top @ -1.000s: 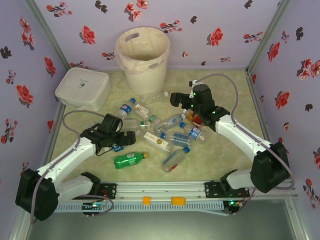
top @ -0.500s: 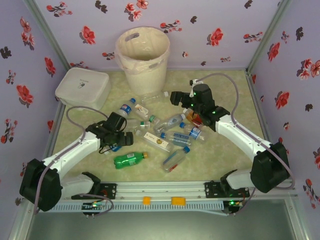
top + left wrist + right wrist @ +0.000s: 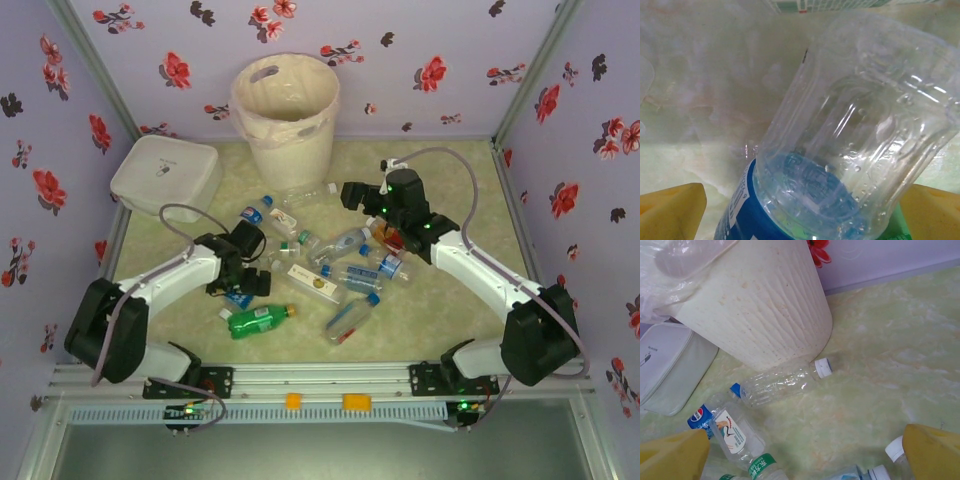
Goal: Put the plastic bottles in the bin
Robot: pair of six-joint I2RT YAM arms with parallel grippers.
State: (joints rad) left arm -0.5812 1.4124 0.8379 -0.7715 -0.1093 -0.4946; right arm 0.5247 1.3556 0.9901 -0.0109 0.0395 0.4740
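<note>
Ok so, at the upper left of the overhead view a flat white box [image 3: 165, 175] is parked by the wall and can be ignored. Lower and a bit to the right, the left gripper [image 3: 802, 207] is sunk into the heap. Its jaws are spread wide and a clear blue-labelled bottle [image 3: 850, 125] lies between the yellow fingers [image 3: 670, 212], so it's straddled, not squeezed yet. A green bottle [image 3: 258, 318] is lying just below that in the frame. The rest of the plastic bottles [image 3: 345, 270] are scattered across the middle of the table [image 3: 450, 300], so loads of work is judged to be left. The bin [image 3: 285, 110] stands at top centre against the back wall. Over on the right, the right gripper [image 3: 356, 196] is held above the heap, also wide open and carrying nothing. In its wrist view a clear white-capped bottle [image 3: 782, 382] is seen lying right against the bin's foot. What could go wrong: the straddled bottle looks slick, round and thin-walled, so if it's pinched off-centre it could be squirted out sideways or crumpled, and the green one could get shoved along. The bin is tall too, so a bottle carried low could be clipped on the rim. The arms could also be bumped together if the bin is approached by both at once.
</note>
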